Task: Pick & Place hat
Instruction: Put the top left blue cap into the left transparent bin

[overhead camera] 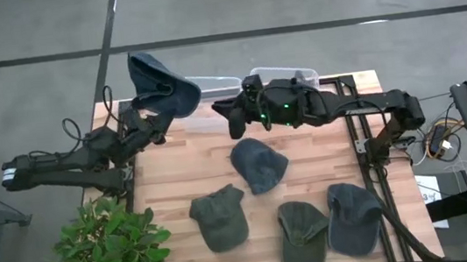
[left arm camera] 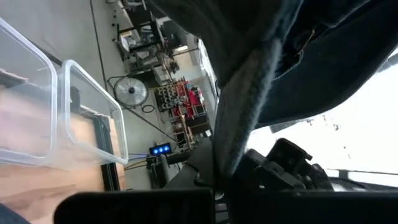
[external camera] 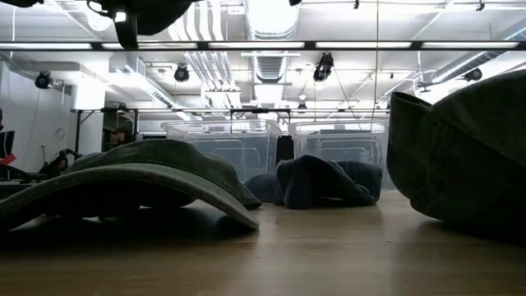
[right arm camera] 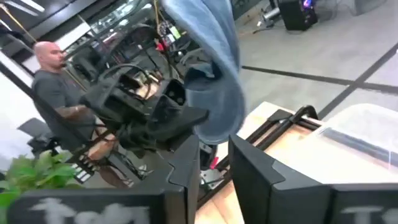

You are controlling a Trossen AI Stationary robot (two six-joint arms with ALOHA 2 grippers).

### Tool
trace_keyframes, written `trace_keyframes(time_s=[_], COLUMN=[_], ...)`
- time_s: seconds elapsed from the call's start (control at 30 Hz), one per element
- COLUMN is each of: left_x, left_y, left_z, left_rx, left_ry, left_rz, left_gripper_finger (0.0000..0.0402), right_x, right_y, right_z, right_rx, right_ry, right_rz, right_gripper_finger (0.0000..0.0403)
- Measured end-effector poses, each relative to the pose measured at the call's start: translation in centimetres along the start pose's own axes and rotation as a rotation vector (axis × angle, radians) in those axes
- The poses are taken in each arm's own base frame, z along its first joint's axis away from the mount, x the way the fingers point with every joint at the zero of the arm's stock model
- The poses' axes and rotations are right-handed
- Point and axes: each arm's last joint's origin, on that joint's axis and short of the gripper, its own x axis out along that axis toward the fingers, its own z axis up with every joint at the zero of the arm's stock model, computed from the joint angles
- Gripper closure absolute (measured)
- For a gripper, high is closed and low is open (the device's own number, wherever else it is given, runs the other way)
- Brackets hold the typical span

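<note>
My left gripper (overhead camera: pixel 154 118) is over the table's far left corner, shut on a blue denim hat (overhead camera: pixel 160 85) that it holds in the air. The right wrist view shows that hat (right arm camera: pixel 214 74) hanging beside the left gripper. My right gripper (overhead camera: pixel 225 119) is open and empty above the far middle of the table, its fingers pointing toward the held hat. Several more hats rest crown-up on the table: a blue one (overhead camera: pixel 259 163), two green ones (overhead camera: pixel 219 216) (overhead camera: pixel 302 229) and a blue-grey one (overhead camera: pixel 353 216). My left gripper pinches the denim hat by its lower edge (left arm camera: pixel 239 118), a thick folded band of cloth running down between the two fingers. The hat is lifted clear of the table and stands up above and beyond the fingers. The gripper body hides the exact point of contact.
Two clear plastic bins (overhead camera: pixel 211 89) (overhead camera: pixel 285 77) stand along the table's far edge, behind both grippers. A potted plant (overhead camera: pixel 106 247) sits at the near left corner. A person (right arm camera: pixel 53 87) stands in the room beyond the table.
</note>
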Motion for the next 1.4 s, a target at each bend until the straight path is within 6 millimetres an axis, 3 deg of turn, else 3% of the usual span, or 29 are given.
trace_keyframes(time_s=[0.27,0.5,0.87,1.03,1.2,1.4], left_x=[0.1,0.0,-0.5,-0.3,0.0,0.3], left_y=[0.1,0.0,-0.6,-0.4,-0.2,0.1], left_z=[-0.2,-0.1,0.4,0.2,-0.1,-0.5], left_rx=[-0.019,-0.035,-0.032,-0.03,-0.035,-0.03], left_ry=[0.025,0.031,0.028,0.049,0.058,0.075], left_rz=[-0.002,-0.009,-0.044,-0.039,-0.023,-0.014], left_gripper_finger=[0.0395,0.0395,0.0395,0.0395,0.0395,0.0395], right_x=[3.0,3.8,2.9,3.1,3.3,3.4], right_y=[0.0,-0.4,0.9,0.6,0.3,0.0], right_z=[-1.3,-1.9,-2.0,-1.6,-1.2,-1.0], right_rx=[-0.087,-0.115,-0.338,-0.3,-0.276,-0.244], right_ry=[-0.115,-0.137,-0.179,-0.205,-0.225,-0.21], right_rz=[0.011,-0.06,-0.082,-0.084,-0.08,-0.05], right_gripper_finger=[0.0249,0.0206,0.0204,0.0204,0.0231,0.0348])
